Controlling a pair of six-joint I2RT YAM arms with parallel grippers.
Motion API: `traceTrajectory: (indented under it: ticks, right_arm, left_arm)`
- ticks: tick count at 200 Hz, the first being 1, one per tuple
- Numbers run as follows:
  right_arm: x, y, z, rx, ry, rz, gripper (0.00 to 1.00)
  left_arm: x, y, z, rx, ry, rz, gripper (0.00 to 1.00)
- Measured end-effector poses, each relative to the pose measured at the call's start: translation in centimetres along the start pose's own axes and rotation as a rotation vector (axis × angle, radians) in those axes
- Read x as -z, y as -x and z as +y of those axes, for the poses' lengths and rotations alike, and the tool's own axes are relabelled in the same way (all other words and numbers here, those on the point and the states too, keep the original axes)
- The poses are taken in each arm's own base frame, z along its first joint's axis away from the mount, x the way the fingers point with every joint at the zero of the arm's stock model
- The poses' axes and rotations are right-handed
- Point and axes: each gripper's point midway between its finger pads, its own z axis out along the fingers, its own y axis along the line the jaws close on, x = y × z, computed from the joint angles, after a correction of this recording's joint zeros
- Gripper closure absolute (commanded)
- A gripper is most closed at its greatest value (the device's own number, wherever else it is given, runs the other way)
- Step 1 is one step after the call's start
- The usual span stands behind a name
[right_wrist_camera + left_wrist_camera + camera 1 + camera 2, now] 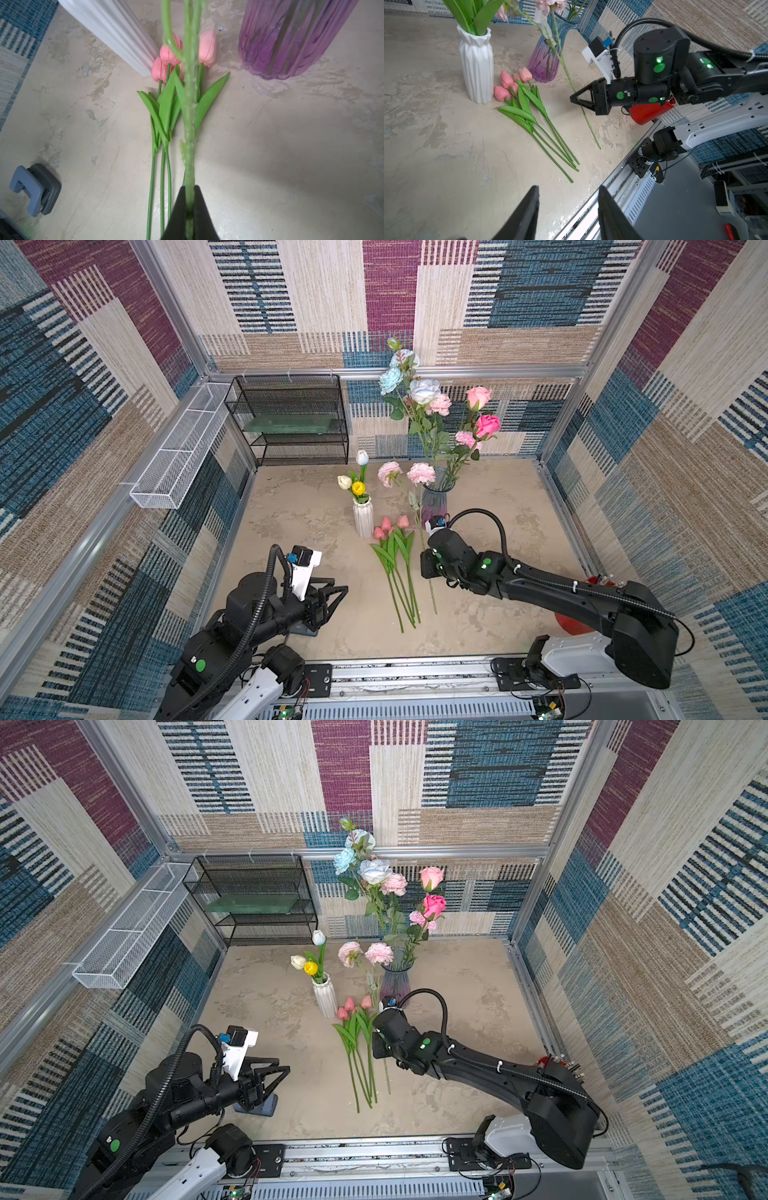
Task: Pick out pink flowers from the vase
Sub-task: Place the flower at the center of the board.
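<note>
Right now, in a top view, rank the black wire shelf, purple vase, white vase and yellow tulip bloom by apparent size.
1. black wire shelf
2. purple vase, wider than the next, though the two look close
3. white vase
4. yellow tulip bloom

A: What encloses the bench?
B: Walls (316, 290) of woven patchwork in blue, maroon and beige, framed by aluminium rails (457, 371).
A: The floor?
B: The floor (498, 506) is mottled beige and scuffed.
A: Any furniture?
B: A black wire shelf (301, 448) stands well ahead of the left gripper (340, 585), holding a green board (291, 423). A white mesh tray (174, 464) hangs further to that gripper's left.
</note>
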Motion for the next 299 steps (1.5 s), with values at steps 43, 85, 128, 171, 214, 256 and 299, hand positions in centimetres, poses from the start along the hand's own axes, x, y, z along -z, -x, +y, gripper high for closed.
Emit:
traceTrajectory:
  ticks: [43, 85, 128, 171, 214, 256, 299]
  right_arm:
    - [-3.6, 0.2, -0.8, 0.008, -0.02, 0.087, 0.93]
    - [-6.2, -2.4, -1.4, 0.016, -0.034, 0.211, 0.91]
    - [-7.5, -2.8, -2.0, 0.016, -0.053, 0.238, 0.83]
    - [-8.7, -1.9, -2.8, -0.004, -0.05, 0.251, 0.8]
    - [-9.4, -2.6, -1.5, 0.024, 0.018, 0.301, 0.72]
    - [-8.6, -3.1, -1.6, 0.029, 0.028, 0.305, 0.56]
    - [-5.8, 0.1, 0.4, 0.084, 0.093, 0.217, 0.51]
  left_arm:
    - [0.1, -0.4, -0.2, -0.028, -0.015, 0.001, 0.54]
    - [0.2, -0.5, -0.2, -0.045, -0.012, -0.007, 0.55]
    - [0.3, -0.5, -0.4, -0.053, -0.021, -0.011, 0.56]
    - [0.5, -0.6, -0.4, -0.057, -0.025, -0.017, 0.55]
    - [0.6, -0.6, -0.1, -0.058, -0.006, -0.031, 0.55]
    - [1.0, -0.4, 0.2, -0.062, 0.013, -0.062, 0.55]
    - [1.4, -0.2, 0.6, -0.063, 0.034, -0.085, 0.55]
